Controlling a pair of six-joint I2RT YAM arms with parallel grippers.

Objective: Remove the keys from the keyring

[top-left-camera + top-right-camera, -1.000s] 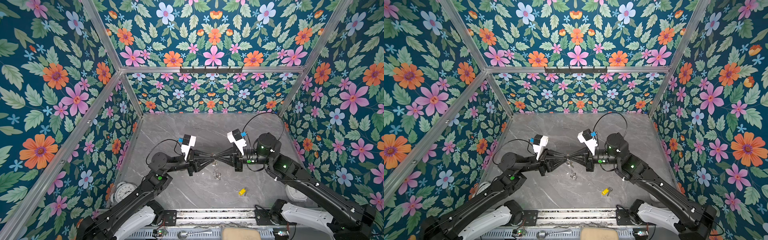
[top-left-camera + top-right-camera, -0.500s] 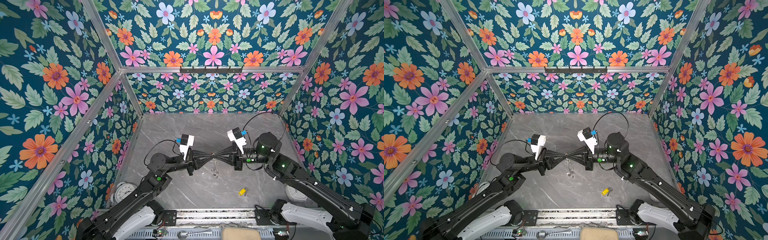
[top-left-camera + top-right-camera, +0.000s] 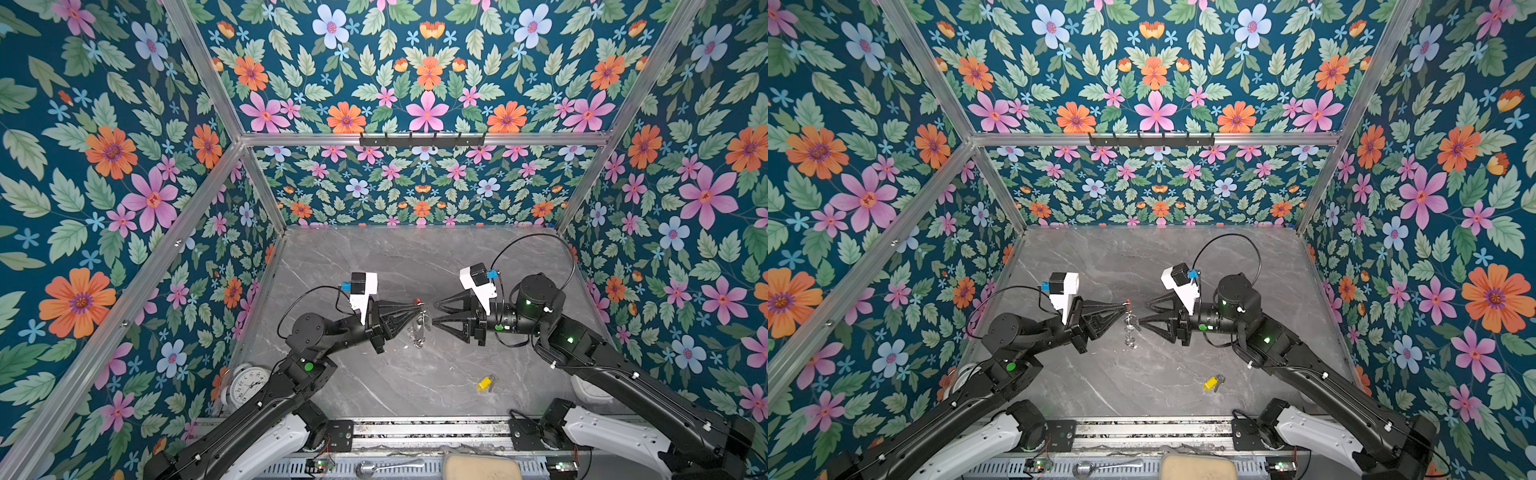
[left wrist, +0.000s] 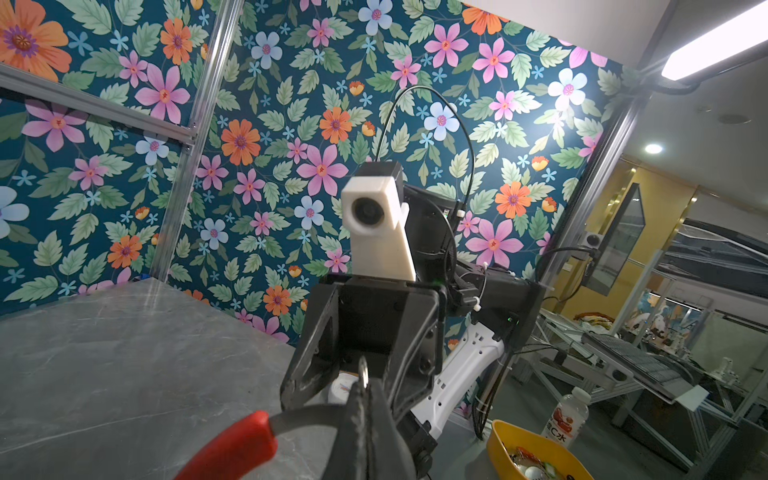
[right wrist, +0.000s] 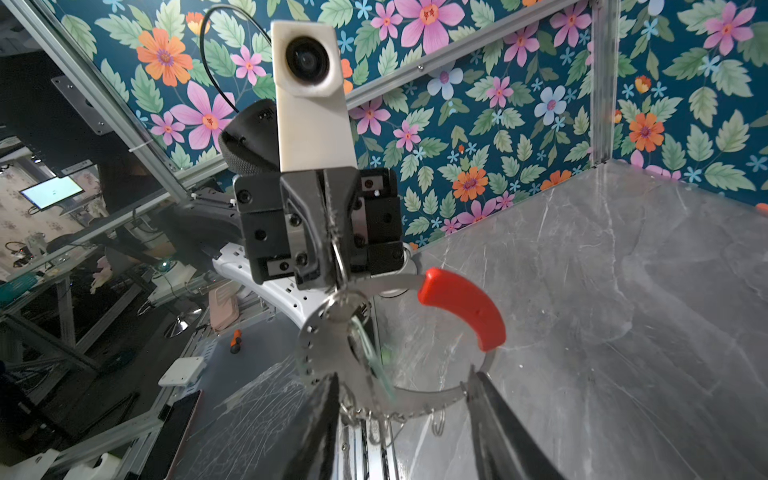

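The left gripper (image 3: 419,308) was seen clamped shut on the keyring (image 3: 419,328), at the rim of the hoop close to its red sleeve (image 5: 461,307). The hoop was thus held edge-on above the table (image 3: 395,257), at the centre of both top views. The right gripper (image 3: 433,314) was found partly open and empty. In the right wrist view its 2 fingers were set apart on either side of the hoop's lower arc, though whether the metal was touched could not be told. The mint-tagged key (image 5: 370,357) was seen hanging on the hoop, above the small split rings (image 5: 436,419). The yellow-tagged key (image 3: 484,382) lay loose on the table, well apart from the hoop, right of centre in the lower part of both top views. The task was therefore judged to be about half done: 1 of 2 keys was off, and the mint-tagged key was left to be worked free.
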